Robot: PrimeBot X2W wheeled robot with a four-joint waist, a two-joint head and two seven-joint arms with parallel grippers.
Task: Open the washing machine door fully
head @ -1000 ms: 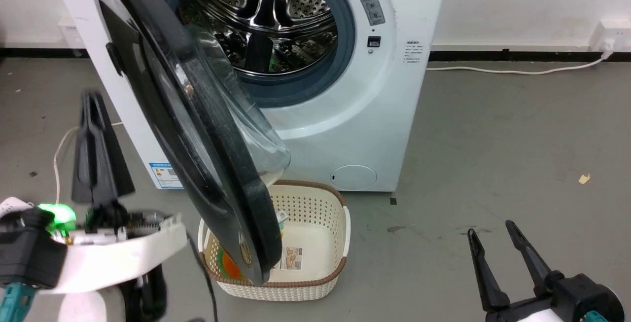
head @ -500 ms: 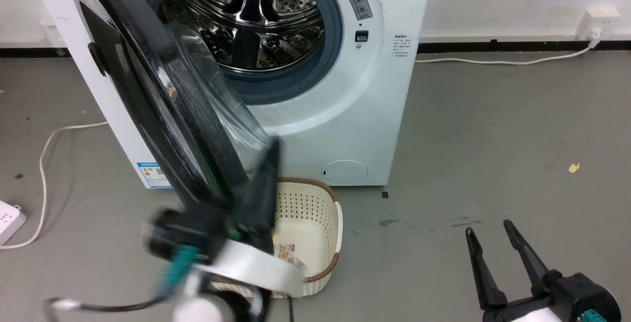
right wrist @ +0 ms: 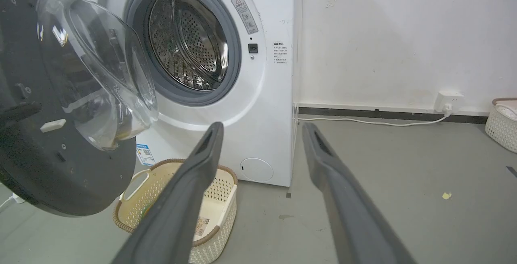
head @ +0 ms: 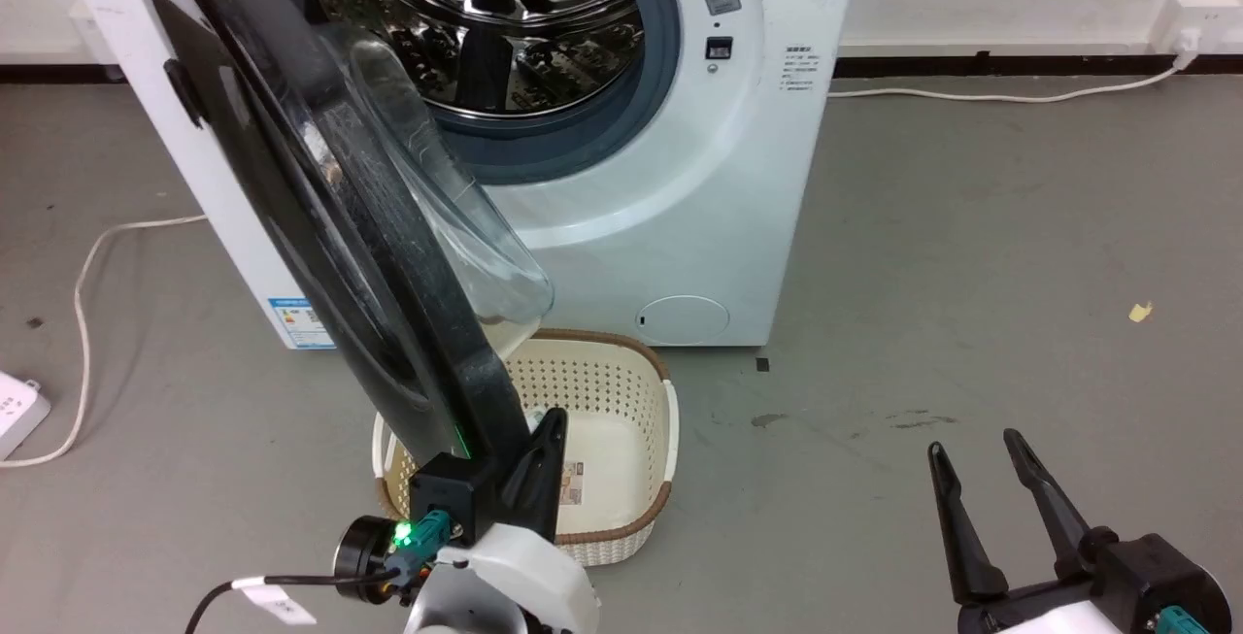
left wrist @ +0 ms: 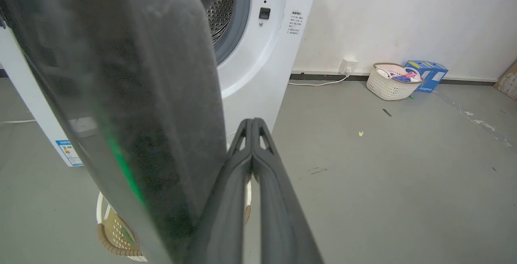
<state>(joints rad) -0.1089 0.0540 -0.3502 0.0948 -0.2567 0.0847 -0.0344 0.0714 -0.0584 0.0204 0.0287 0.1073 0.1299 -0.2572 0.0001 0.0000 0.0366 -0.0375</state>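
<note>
Head view: the washing machine door (head: pixel 291 187) is standing swung out from the washing machine (head: pixel 680 226), hinged on the view's left and turned nearly edge-on to the camera. Its clear glass bowl (head: pixel 442 216) is bulging toward the open steel drum (head: pixel 495 32). The door's lower rim is hanging over a cream perforated basket (head: pixel 592 386) that is sitting on the grey floor just in front of the machine.

The left gripper (head: pixel 554 420) is reaching up beside the door's lower rim, on the bowl side. Left wrist view: its two fingers are lying pressed together, nothing between them, and are running right along the dark door rim (left wrist: pixel 133 74). They look to be touching it, but I cannot confirm contact.

The right gripper (head: pixel 973 445) is hovering low at the right, well apart from the machine, its fingers spread and holding nothing. Right wrist view: the door's inner face (right wrist: pixel 60 167) is showing at the left.

A white cable (head: pixel 87 265) is trailing across the floor to a power strip (head: pixel 15 411).
</note>
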